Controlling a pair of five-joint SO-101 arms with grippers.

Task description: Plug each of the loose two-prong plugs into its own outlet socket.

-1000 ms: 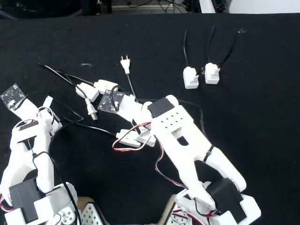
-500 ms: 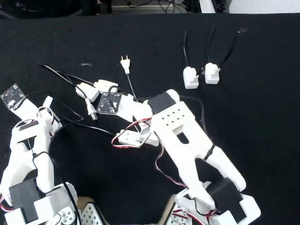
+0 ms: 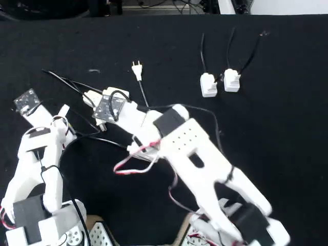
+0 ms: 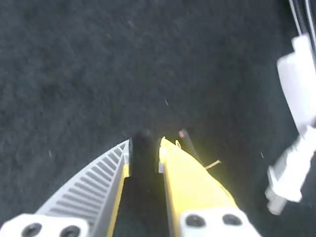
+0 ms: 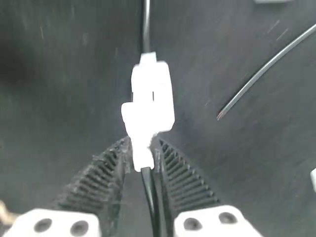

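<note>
My right gripper advanced toward 10 o'clock, fingers pinching two-prong plug against outlet socket, left gripper fingers barely parted

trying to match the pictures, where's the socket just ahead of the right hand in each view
high: socket left of centre, just beyond the right arm.
left wrist: a white piece at the edge may be it; cannot tell.
right wrist: centre, just ahead of the plug in the right hand.
shared: its black cable leading away.
</note>
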